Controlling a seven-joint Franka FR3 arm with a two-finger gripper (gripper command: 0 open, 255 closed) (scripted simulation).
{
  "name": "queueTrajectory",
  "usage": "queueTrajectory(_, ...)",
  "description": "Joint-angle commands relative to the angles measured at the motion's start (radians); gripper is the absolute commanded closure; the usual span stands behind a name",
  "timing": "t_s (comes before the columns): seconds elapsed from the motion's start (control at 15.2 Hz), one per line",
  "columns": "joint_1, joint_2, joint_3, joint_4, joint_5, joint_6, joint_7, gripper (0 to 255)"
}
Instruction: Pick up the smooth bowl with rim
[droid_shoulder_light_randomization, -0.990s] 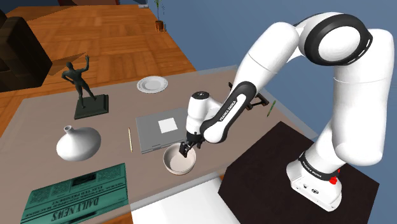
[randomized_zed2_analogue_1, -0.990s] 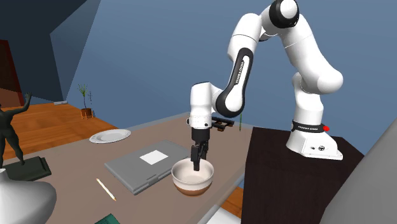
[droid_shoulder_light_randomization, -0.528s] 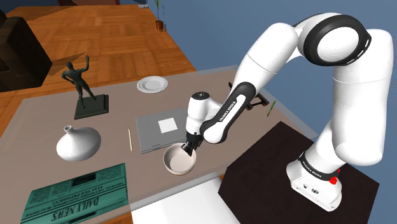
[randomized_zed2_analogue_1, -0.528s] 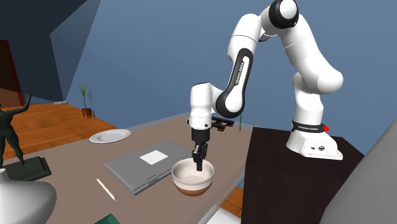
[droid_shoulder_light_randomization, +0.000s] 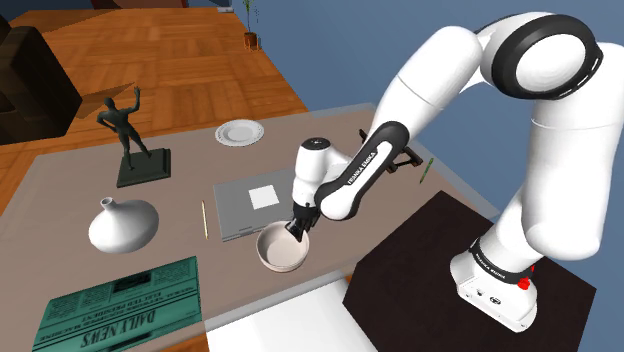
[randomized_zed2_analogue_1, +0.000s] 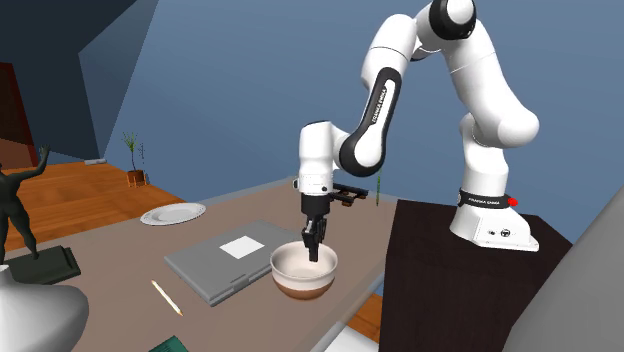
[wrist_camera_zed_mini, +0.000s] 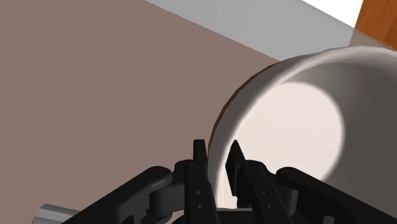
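White smooth bowl (droid_shoulder_light_randomization: 281, 252) — upright, rim clasped.

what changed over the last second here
The gripper closed on the rim of the bowl, one finger inside and one outside, then rose a little, lifting the bowl slightly. The laptop, vase and statue stayed put.

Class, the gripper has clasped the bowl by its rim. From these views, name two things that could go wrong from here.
1. The gripper pinches the white bowl at one spot on its rim, so the bowl may tilt or slip out when lifted.
2. The bowl is close to the edge of the table and beside the closed laptop. If dropped, it might roll off or strike the laptop.
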Motion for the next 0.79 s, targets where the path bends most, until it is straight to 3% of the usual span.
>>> queueTrajectory(0.0,-0.009,-0.028,0.010,-0.004,0.009,-0.023,-0.004,255)
queueTrajectory(0.73,-0.041,-0.148,0.051,-0.015,0.059,-0.129,-0.025,255)
